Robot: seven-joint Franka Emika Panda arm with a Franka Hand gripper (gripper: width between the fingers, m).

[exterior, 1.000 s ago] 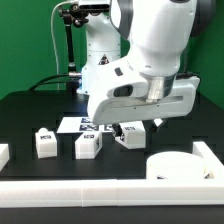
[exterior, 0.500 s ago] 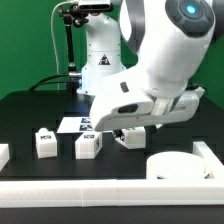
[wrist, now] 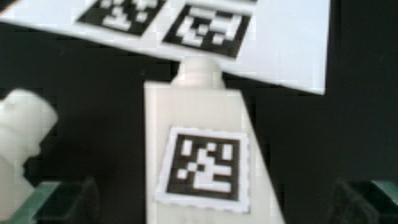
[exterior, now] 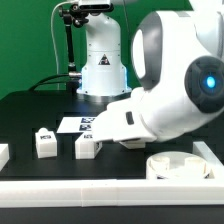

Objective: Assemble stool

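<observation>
Pincer (wrist: 217, 203) hangs released, its fingers (wrist: 57, 200) spread clear of a tagged stool leg (wrist: 205, 140) whose narrow end reaches the marker board (wrist: 178, 35), with a second leg (exterior: 90, 146) and third leg (exterior: 44, 141) near that board and the round seat (exterior: 185, 168) well apart from it.

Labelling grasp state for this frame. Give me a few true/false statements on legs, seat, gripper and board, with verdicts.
1. Two loose legs, the outer leg and the inner leg, stand apart on the table to the exterior view's left of the arm. True.
2. The gripper is shut on the seat. False: the seat lies on the table by the front rail, and the gripper is open.
3. In the wrist view, a tagged leg sits between the fingers with a gap on each side. True.
4. The marker board carries no tags. False: the marker board shows tags.
</observation>
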